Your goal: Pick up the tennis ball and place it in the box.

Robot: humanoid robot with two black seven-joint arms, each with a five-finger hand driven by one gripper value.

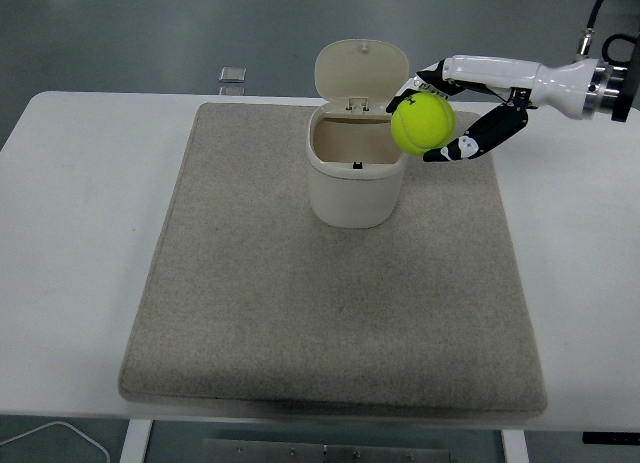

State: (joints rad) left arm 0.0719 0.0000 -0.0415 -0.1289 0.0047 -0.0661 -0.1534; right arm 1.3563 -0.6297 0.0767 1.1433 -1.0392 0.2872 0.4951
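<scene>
A cream box (353, 175) with its hinged lid standing open sits on the far middle of a grey mat (330, 283). My right hand (440, 118) comes in from the right edge and is shut on a yellow-green tennis ball (422, 122). It holds the ball in the air just right of the box's open top, at about the height of the lid. The left arm is out of view.
A small grey square object (232, 75) shows past the white table's far edge, beyond the mat's far left corner. A white cable (60, 433) shows below the table's near left edge.
</scene>
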